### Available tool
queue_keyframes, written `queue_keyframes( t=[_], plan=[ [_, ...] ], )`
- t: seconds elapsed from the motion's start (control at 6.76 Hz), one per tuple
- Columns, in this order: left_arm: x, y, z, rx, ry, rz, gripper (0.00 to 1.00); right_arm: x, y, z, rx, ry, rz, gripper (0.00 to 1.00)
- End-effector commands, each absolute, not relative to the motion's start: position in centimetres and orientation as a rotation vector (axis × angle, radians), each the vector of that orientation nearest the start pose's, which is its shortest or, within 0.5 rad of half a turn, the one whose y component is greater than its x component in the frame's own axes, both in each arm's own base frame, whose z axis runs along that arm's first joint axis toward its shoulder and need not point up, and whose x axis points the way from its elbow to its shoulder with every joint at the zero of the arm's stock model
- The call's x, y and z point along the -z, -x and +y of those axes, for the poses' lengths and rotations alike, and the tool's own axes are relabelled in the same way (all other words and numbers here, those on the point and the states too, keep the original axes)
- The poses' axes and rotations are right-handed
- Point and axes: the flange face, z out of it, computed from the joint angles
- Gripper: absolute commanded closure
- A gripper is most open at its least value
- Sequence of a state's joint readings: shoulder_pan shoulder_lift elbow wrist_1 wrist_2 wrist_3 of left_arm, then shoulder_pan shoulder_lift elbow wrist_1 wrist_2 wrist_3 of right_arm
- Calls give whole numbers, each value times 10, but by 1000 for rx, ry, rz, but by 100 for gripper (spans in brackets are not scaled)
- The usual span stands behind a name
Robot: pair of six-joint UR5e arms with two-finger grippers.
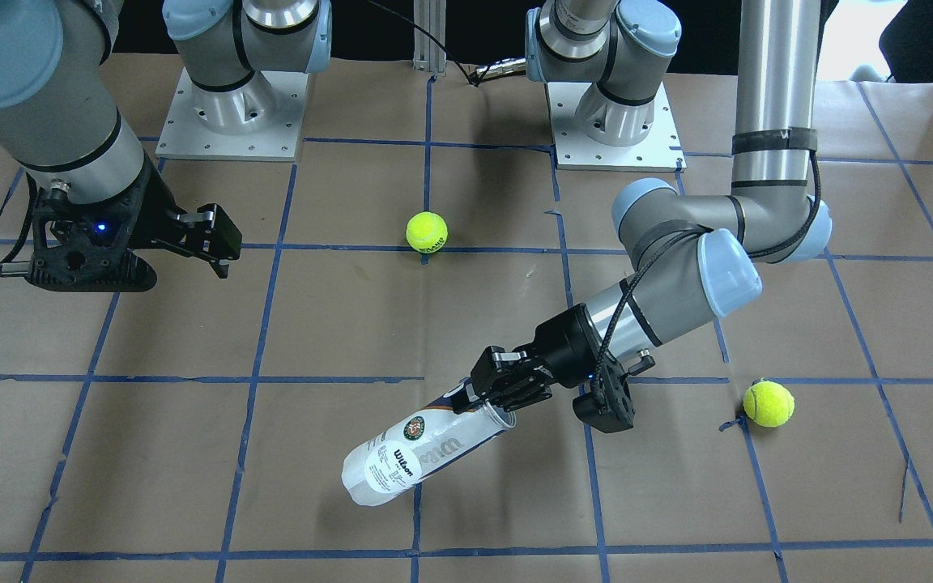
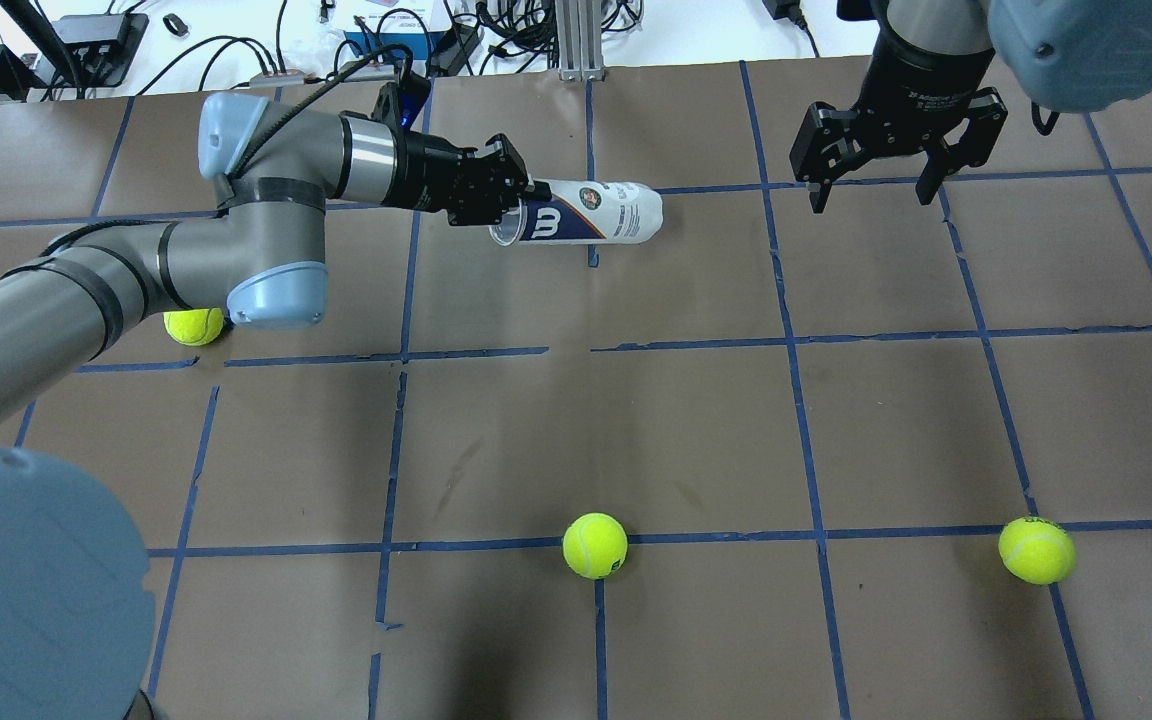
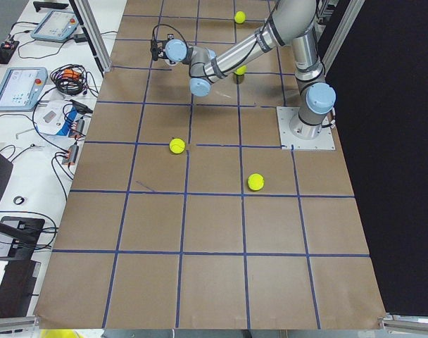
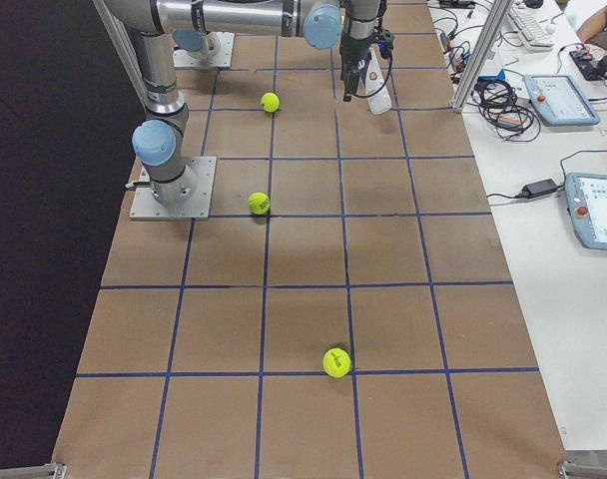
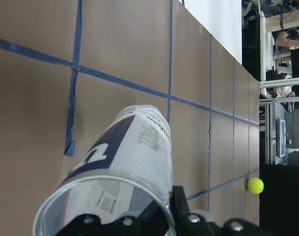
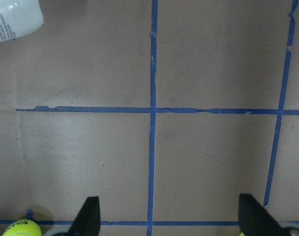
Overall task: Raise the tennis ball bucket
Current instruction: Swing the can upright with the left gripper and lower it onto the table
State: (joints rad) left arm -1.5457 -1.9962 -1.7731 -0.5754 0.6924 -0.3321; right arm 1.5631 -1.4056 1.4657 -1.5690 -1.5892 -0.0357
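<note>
The tennis ball bucket (image 2: 596, 212) is a clear tube with a white and navy Wilson label, and it is empty. My left gripper (image 2: 514, 203) is shut on the rim of its open end, with one finger inside the mouth. In the front view the bucket (image 1: 406, 463) slants down and away from the left gripper (image 1: 484, 402). I cannot tell whether its closed end touches the table. The left wrist view looks along the bucket (image 5: 125, 167) from its open rim. My right gripper (image 2: 871, 190) is open and empty, apart to the bucket's right, and it also shows in the front view (image 1: 219, 243).
Five tennis balls lie on the brown paper, among them one at the near middle (image 2: 595, 545), one at the near right (image 2: 1036, 549), and one under my left forearm (image 2: 193, 325). Blue tape lines grid the table (image 2: 696, 420). The arm bases (image 1: 227, 113) stand at the robot side.
</note>
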Motion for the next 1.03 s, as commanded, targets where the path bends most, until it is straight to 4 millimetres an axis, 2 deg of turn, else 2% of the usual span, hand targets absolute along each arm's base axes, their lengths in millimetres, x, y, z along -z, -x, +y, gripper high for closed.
queue_keyframes(
  t=[0.0, 0.15, 0.3, 0.44, 0.59, 0.89],
  plan=[
    [-363, 194, -614, -336, -278, -2352, 99, -451, -128, -555, -104, 42, 3154, 0],
    [-387, 202, -632, -288, -287, -2493, 99, -449, -128, -555, -112, 42, 3153, 0],
    [-413, 214, -642, -242, -186, -2684, 99, -446, -128, -554, -121, 42, 3153, 0],
    [-430, 223, -648, -200, -41, -2878, 99, -447, -128, -554, -119, 42, 3153, 0],
    [-433, 240, -654, -160, 121, -2987, 99, -446, -128, -554, -121, 42, 3150, 0],
    [-418, 272, -650, -146, 520, -3147, 99, -445, -128, -554, -124, 47, 3149, 0]
  ],
)
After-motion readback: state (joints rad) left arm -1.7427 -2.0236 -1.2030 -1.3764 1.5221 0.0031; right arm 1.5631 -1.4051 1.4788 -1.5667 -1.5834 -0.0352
